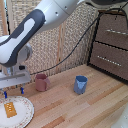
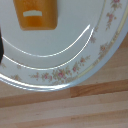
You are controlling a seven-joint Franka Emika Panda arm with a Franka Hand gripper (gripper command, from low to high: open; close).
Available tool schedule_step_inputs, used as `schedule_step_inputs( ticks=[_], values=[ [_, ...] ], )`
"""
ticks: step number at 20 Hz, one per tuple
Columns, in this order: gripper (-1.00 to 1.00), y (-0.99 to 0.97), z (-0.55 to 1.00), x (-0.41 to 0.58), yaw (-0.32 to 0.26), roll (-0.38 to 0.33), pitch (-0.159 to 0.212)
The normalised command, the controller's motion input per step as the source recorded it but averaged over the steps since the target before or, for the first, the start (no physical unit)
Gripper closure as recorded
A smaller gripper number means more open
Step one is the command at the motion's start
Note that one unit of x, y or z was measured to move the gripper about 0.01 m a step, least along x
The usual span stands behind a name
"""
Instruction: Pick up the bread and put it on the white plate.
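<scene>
Exterior view: the clamp point(image 1: 13, 91) (white block body, two short dark fingers tipped in blue) hangs above the large round white plate with a floral rim pattern point(image 1: 24, 116) at the exterior view's lower left; the fingers point(image 1: 5, 93) stand apart w/ nothing between them, i.e. spread open and empty. The small flat rectangular orange-tan toast slice point(image 1: 10, 109) lies flat on the plate, below the clamp and clear of the fingertips; gap btwn the two is visible.

Wrist view: toast point(image 2: 36, 14) rests on the plate's inner area; plate rim point(image 2: 70, 70) overlaps the light wooden plank tabletop point(image 2: 75, 107).

Other items, exterior view: pink mug point(image 1: 41, 82) just beside the plate on the tabletop point(image 1: 95, 107); blue mug point(image 1: 80, 84) well apart, toward the exterior view's right; brown drawer cabinet point(image 1: 111, 42) at the rear right; woven screen point(image 1: 65, 42) behind.
</scene>
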Motion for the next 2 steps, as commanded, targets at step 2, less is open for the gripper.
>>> schedule_step_inputs(
  ticks=[2],
  values=[
    [-1.0,-0.21,0.51,0.433,0.067,-0.052,-0.215]
  ],
)
